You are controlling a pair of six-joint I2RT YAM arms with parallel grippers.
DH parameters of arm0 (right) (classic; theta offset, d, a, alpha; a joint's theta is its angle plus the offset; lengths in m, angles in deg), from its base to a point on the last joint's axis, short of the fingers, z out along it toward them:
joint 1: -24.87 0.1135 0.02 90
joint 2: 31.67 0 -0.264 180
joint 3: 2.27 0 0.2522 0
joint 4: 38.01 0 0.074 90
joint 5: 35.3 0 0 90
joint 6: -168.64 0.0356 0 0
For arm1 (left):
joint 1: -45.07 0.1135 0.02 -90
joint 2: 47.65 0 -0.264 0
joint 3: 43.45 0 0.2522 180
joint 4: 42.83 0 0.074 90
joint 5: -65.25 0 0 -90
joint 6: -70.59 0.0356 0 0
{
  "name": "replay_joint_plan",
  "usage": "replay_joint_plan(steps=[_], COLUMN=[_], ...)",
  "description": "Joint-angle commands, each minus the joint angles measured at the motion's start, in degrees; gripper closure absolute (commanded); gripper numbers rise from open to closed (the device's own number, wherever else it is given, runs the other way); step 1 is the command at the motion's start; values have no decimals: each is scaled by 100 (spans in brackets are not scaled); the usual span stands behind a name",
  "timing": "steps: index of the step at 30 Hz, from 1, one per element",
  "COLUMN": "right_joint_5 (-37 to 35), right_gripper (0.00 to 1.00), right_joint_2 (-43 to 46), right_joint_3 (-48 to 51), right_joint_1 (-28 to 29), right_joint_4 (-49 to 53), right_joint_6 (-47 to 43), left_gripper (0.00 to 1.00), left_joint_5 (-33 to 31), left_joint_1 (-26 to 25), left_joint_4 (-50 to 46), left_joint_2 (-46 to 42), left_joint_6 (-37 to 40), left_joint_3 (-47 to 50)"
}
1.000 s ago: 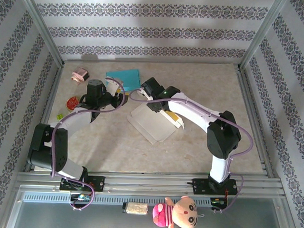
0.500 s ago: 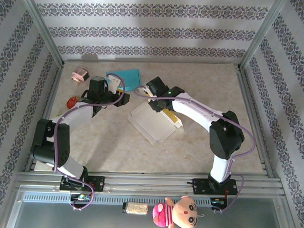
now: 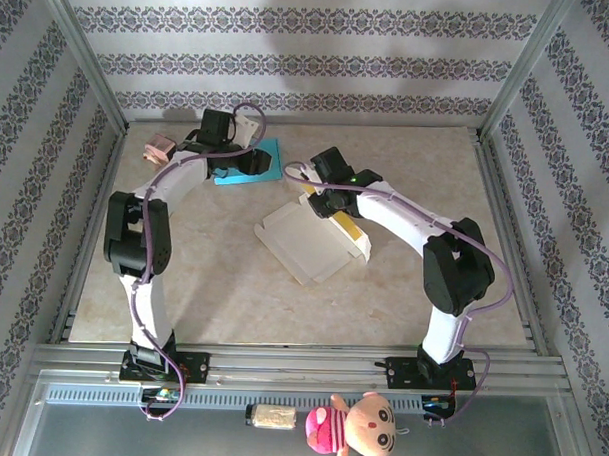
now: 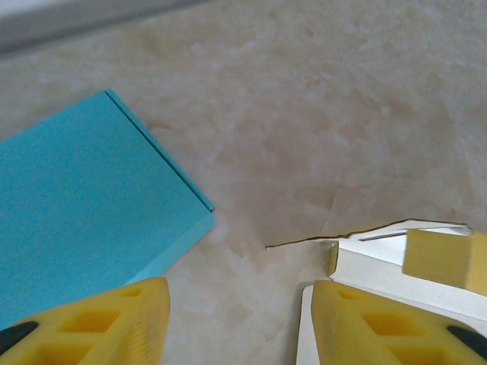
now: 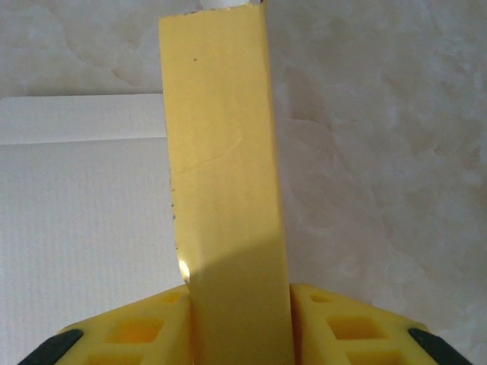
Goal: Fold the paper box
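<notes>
Top external: one paper box [image 3: 306, 243], one flat teal box [image 3: 270, 150]; right gripper [image 5: 240, 300] pinches yellow flap [image 5: 224, 152]; left gripper [image 4: 240, 304] half-open, empty.

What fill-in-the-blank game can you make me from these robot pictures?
The flap that the right gripper pinches is ____.
The left gripper holds nothing, and its jaws are ____.
The flat box beside the left gripper is ____.

Missing words: yellow, open, blue.
</notes>
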Motion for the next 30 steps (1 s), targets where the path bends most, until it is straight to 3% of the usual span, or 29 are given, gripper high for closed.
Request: replay_joint_plan(steps=[1,5,10,21,30], right_joint_5=[317,325,265,302,347], right_gripper=[65,65,64,64,65], right_joint_2=[92,167,143,193,266], right_joint_3=[172,216,217,208,309], right_joint_1=[-2,-3,-57,-192,-308], right_joint_4=[218,219,211,152,36], right_joint_6=[69,3,27,33,158], left_gripper=[53,57,57,59,60], left_joint_5=[50,182,612,2415,2989], left_joint_1=[47,-15,-250,-296,-353], left_joint_4=[-256,-680,-1535,-826,-219], left_joint_2=[308,949,1569,1388,1244], left_joint_6=[-175,-235,265,-64,-606], left_joint_3=[-452,-1274,-1954,-1315,-799])
